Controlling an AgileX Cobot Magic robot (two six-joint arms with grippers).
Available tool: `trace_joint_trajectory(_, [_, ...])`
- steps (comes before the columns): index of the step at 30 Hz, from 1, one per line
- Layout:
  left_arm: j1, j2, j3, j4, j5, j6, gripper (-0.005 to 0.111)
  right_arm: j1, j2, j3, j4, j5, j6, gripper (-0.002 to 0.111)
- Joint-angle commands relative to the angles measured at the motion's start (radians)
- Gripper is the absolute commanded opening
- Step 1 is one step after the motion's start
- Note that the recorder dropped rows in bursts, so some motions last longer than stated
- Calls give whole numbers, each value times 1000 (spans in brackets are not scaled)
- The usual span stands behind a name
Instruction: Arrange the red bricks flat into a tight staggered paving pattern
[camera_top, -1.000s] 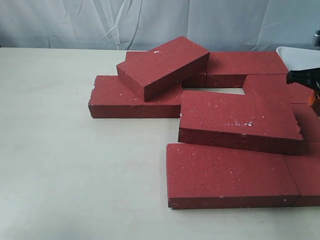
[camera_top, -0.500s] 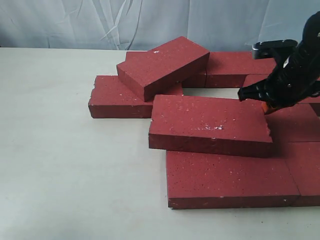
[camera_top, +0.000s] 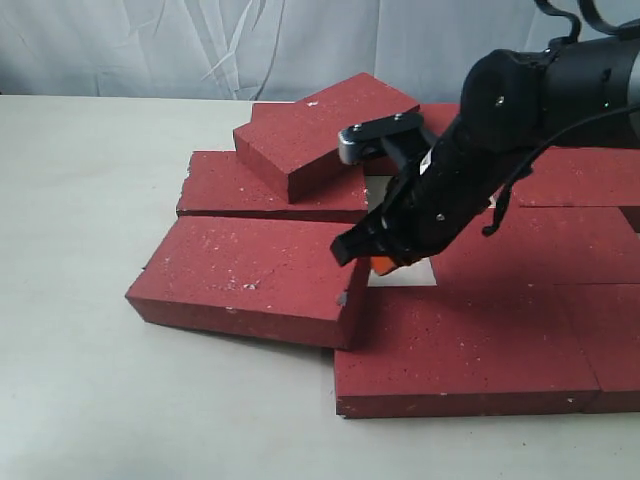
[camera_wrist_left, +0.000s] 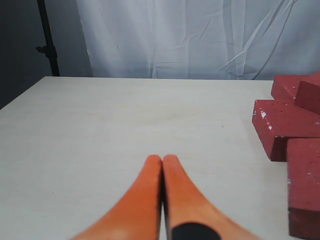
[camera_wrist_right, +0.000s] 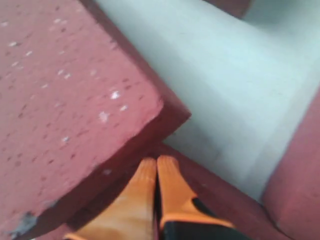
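Exterior: right gripper (camera_top: 383, 262) at the right end of the loose brick (camera_top: 250, 275), which lies front-left and tilted, its corner seemingly riding the near brick (camera_top: 460, 350). Left wrist: left gripper (camera_wrist_left: 162, 166), tips pressed together above bare table (camera_wrist_left: 100, 130). Right wrist: fingers (camera_wrist_right: 171, 176) pressed together at that corner. An off-centre shove could spin it.

A: Pose of the right arm (camera_top: 520, 110)?
B: Black, extended and bent downward at the wrist; right gripper (camera_top: 383, 265) at its low end, orange fingers (camera_wrist_right: 172, 180) pressed together, tip to tip.
A: And the left gripper (camera_wrist_left: 162, 160)?
B: Likewise closed, orange fingers flush along their length, pointing level ahead.
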Motion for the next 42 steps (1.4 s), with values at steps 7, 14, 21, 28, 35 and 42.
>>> trace_joint_trajectory(7, [2,-4,5,1,-14,-1,0,82,-13,-6,23,-21,-43,-1])
trace_joint_trajectory(14, [2,-4,5,1,-14,-1,0,82,-93,-6,8,-21,-39,-1])
trace_joint_trajectory(21, [2,-4,5,1,-14,-1,0,81,-199,-9,-159,-24,93,-1])
trace_joint_trajectory(28, [2,-4,5,1,-14,-1,0,-43,-254,-9,-177,-31,177,-1])
trace_joint_trajectory(35, [2,-4,5,1,-14,-1,0,-210,-254,-9,-61,-37,177,-1])
trace_joint_trajectory(42, [2,-4,5,1,-14,-1,0,-226,-254,-9,-34,-68,177,-1])
